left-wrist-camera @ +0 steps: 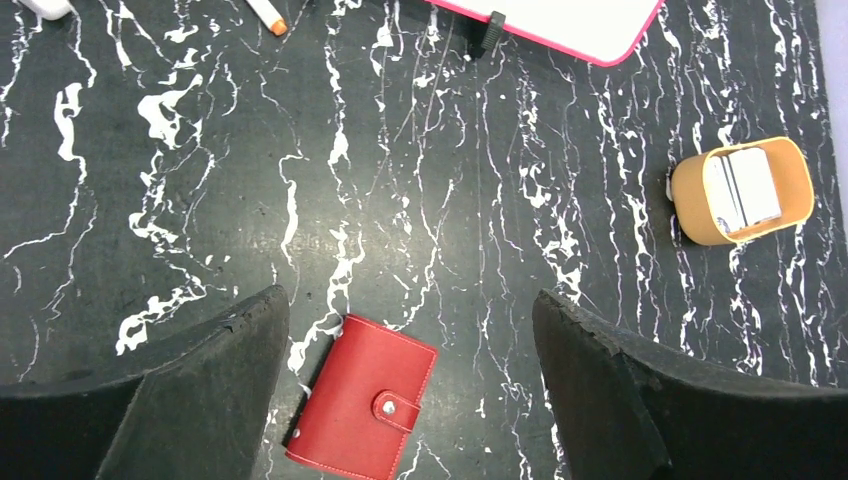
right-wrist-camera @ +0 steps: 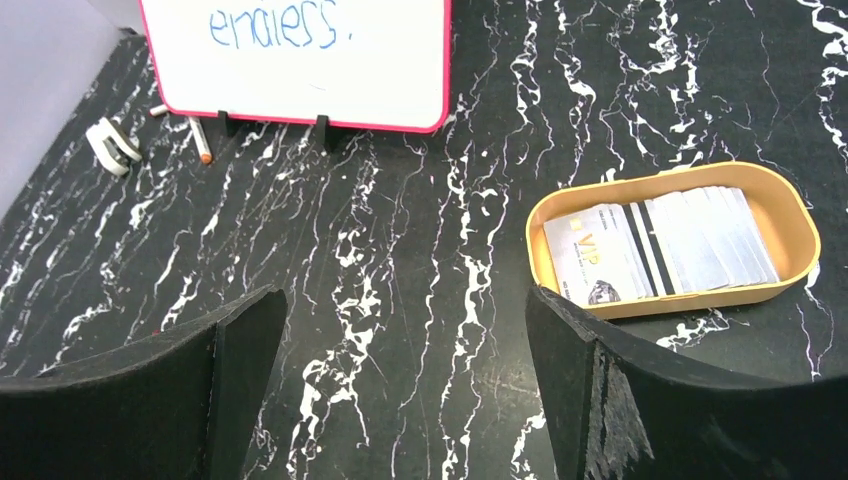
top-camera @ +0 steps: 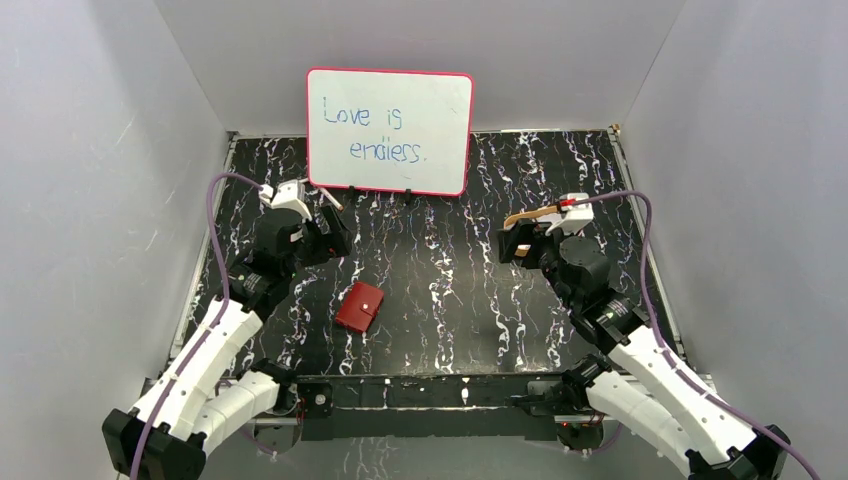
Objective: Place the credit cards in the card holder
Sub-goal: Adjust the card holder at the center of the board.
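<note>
Left gripper [left-wrist-camera: 408, 300]: fingers spread wide, empty. The wallet [left-wrist-camera: 362, 410] lies snapped shut on the table between them, nearer one finger, so this arm looks poised to take and open it. Right gripper [right-wrist-camera: 402, 300]: also spread and empty. The cards [right-wrist-camera: 660, 250] lie fanned in an orange tray [right-wrist-camera: 690, 297] just outside one fingertip, likely corralled for easy picking.

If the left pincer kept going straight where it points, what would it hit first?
Either the shut card holder, framed by the open left pincer, or bare table beyond; depth is unclear, so I can't tell which.
</note>
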### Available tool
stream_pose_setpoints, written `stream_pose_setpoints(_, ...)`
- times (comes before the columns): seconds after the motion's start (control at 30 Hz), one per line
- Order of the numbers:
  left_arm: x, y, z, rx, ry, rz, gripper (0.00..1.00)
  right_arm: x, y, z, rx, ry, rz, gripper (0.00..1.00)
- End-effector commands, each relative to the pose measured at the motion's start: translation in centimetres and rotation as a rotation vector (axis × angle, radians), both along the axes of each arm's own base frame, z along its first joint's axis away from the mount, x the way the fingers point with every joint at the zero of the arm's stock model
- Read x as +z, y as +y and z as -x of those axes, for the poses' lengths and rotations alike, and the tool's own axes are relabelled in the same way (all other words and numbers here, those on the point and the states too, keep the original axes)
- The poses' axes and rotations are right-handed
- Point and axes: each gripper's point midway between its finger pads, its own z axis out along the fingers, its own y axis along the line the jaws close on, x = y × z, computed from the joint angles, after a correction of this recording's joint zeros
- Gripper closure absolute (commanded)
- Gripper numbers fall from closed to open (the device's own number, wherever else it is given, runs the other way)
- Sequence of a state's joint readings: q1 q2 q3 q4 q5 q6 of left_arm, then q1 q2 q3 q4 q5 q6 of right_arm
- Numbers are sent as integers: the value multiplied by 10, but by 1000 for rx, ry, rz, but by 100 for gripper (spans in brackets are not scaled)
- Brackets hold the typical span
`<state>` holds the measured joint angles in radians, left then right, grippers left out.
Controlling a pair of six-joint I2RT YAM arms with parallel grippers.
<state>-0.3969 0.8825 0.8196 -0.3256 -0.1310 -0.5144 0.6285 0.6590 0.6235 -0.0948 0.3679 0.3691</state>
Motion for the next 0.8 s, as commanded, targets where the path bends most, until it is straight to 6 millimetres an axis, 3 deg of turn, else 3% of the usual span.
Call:
stream_pose_setpoints(0.0, 5, 13, 5, 38, -22, -36, 9, 20, 3, -6, 16, -35, 28, 1)
stream_pose_setpoints(0.1, 7, 13, 7, 38, -30, -30, 7, 18, 15, -3, 91, 9, 65, 1)
stream_pose_setpoints(0.3, 20, 14, 10, 32, -92, -4, 8, 33, 60, 23, 369, 81, 35, 2)
stream_pose_setpoints(0.47, 31, 21, 16, 53, -181, 14, 9, 16, 95, 39, 460, 218, -3, 2)
stream_pose_setpoints(0.77, 29, 34, 17, 111, -190, -14, 11, -42, 189, 83, 537, 382, -131, 5)
